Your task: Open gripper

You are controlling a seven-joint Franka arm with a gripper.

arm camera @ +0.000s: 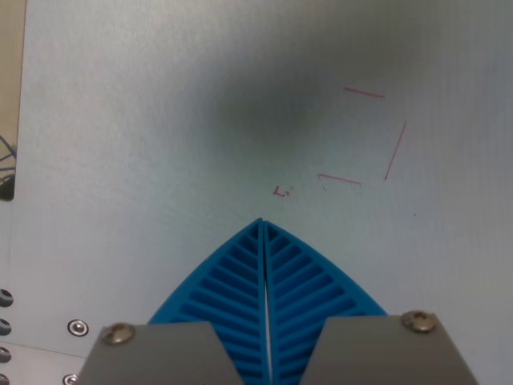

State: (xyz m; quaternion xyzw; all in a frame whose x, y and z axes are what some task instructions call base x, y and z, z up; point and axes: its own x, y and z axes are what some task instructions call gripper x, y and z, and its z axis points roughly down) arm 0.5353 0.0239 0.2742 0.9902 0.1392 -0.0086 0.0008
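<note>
Pointing up-frame — gripper [264, 227], fingers [232, 281] pressed together.

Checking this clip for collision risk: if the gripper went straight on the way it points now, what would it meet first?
Probably only the bare white table surface. The gripper is shut with nothing between its blue fingers, and no object lies ahead. The red pen marks sit toward the wrist view's right. Depth is unclear.
</note>
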